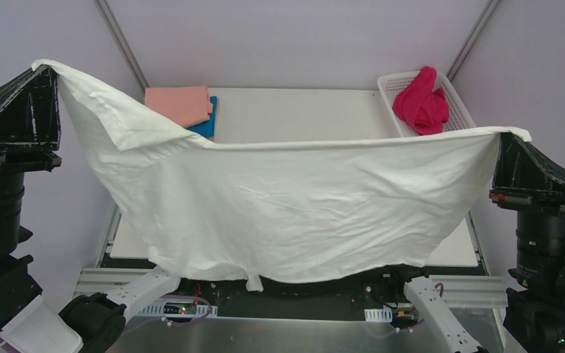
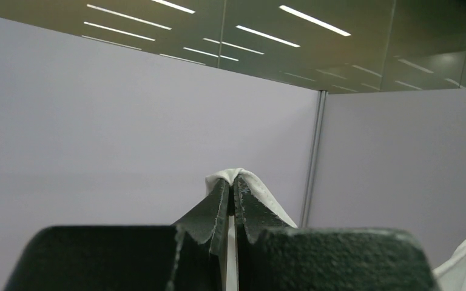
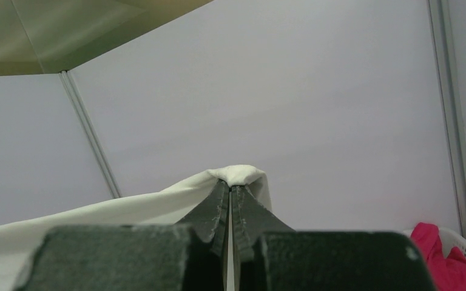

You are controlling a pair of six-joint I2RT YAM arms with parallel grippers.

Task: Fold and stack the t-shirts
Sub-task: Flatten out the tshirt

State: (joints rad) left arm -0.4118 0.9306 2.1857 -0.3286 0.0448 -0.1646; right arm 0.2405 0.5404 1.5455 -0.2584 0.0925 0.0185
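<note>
High above the tabletop (image 1: 301,114), a white t-shirt (image 1: 294,206) hangs spread between the two arms like a slack sheet. The left pincer (image 1: 44,68) is clamped on one upper corner of the cloth, and its wrist view shows the fingers pressed together with a small white fold poking out past the tips (image 2: 231,182). The right pincer (image 1: 502,134) is closed on the opposite corner in the same way, a rounded bunch of fabric sitting over its tips (image 3: 230,187). In the overhead view the left corner sits higher in the frame than the right. The top edge runs nearly taut between the two, while the body of the shirt sags in a wrinkled curve toward the near edge.

At the far left of the tabletop a folded salmon-pink t-shirt (image 1: 179,103) lies on top of a blue t-shirt (image 1: 204,126), of which only one edge shows. At the far right a crumpled magenta t-shirt (image 1: 423,103) lies in a white lattice basket (image 1: 390,84).
</note>
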